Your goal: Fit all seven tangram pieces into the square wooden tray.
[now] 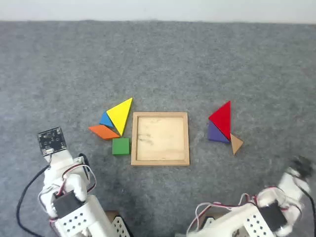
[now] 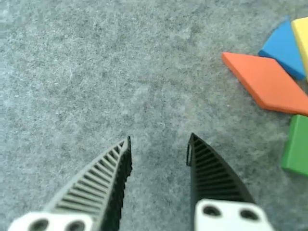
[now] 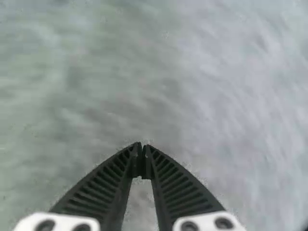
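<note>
The tray lay bare in the middle of the grey worktop, so by my reading the job stood at its first step, with none of the seven pieces seated. Four lay clustered off one side of the tray: the yellow triangle, the blue triangle tucked against it, the orange piece touching both, and the green square just beside the frame near a corner. Three lay near the opposite side: the red triangle, the purple triangle touching it, and the tan triangle at their tip. The left fingers stood parted to a moderate gap and held nothing, poised over bare worktop with the orange piece and green square off to the right. The right fingers were pressed together, empty, over bare worktop. The next move, I judged, called for the right fingers to go to one of the pieces on their side, likely the purple triangle, straddle it across two flat edges, lift it and set it into a tray corner. The big triangles would want placing early, since they fix the layout. Pieces lying this flat would give the fingers little edge to grip.
</note>
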Controlling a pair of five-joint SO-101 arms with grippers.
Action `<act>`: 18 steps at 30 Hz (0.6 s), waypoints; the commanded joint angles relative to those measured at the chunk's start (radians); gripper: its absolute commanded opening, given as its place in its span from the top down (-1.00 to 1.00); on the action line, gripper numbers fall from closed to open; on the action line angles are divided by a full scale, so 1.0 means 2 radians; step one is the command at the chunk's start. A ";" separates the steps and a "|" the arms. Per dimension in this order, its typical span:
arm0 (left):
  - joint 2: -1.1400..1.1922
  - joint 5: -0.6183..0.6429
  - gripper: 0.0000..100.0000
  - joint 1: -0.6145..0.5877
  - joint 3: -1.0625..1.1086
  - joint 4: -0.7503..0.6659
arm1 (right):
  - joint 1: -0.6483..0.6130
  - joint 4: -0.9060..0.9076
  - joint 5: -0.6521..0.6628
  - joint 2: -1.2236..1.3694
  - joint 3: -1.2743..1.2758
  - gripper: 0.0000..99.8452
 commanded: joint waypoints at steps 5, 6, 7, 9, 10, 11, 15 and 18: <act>-0.005 0.005 0.64 0.077 -0.007 0.002 | -0.409 0.000 0.002 -0.006 0.006 0.98; -0.005 0.005 0.64 0.078 -0.007 0.001 | -0.436 -0.007 0.002 -0.006 0.006 0.98; -0.005 0.005 0.64 0.078 -0.007 0.000 | -0.459 -0.017 0.002 -0.006 0.006 0.98; -0.006 0.003 0.64 0.078 -0.008 -0.002 | -0.501 -0.038 0.002 -0.006 0.006 0.98; -0.006 0.003 0.64 0.079 -0.009 -0.009 | -0.517 -0.051 0.002 -0.006 0.006 0.98; -0.006 0.003 0.64 0.083 -0.008 -0.023 | -0.533 -0.064 0.002 -0.006 0.006 0.98; -0.006 0.002 0.64 0.085 -0.011 -0.065 | -0.571 -0.101 0.002 -0.006 0.006 0.98; -0.006 0.002 0.64 0.085 -0.011 -0.110 | -0.585 -0.123 0.002 -0.006 0.006 0.98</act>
